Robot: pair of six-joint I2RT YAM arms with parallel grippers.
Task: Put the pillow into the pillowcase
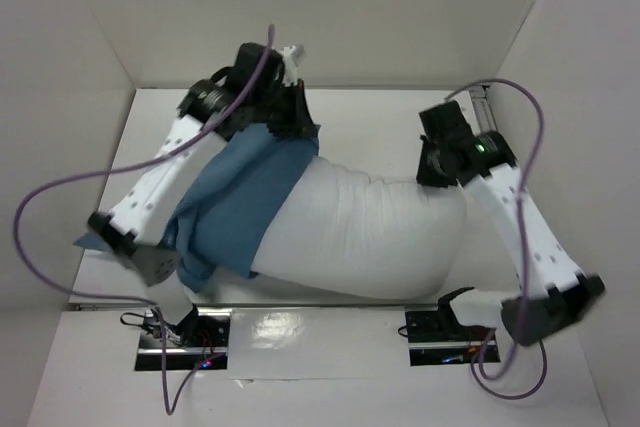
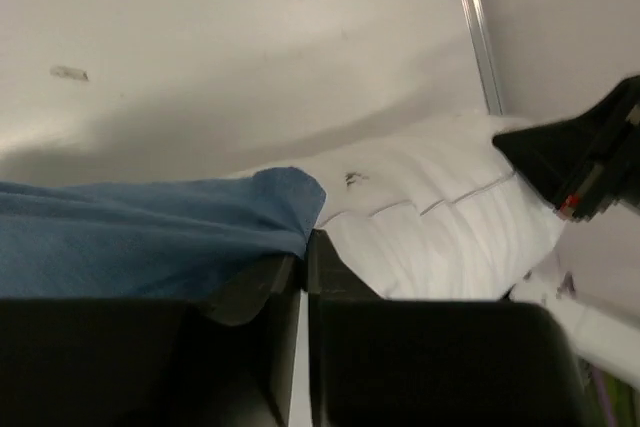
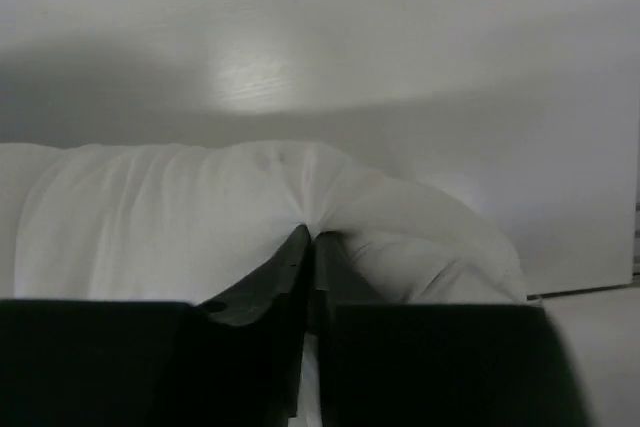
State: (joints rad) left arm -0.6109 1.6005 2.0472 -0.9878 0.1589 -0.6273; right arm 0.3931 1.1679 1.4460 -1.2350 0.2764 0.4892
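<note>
1. Left tool (image 2: 305, 247): I read its jaws as pressed nearly together, pinching the far edge of the pillowcase (image 2: 130, 237) at its open mouth.
2. Right tool (image 3: 308, 242): the jaws are pressed together on a gathered fold of the pillow (image 3: 150, 227), at its far right end.
3. Pillowcase: the blue cloth hangs wrinkled from the left tool over the left side of the counter (image 1: 380, 122) and covers the left end of the pillow.
4. Pillow: it is held up above the middle of the counter between the two arms. Most of its white body is outside the pillowcase, extending right toward the right tool.
</note>
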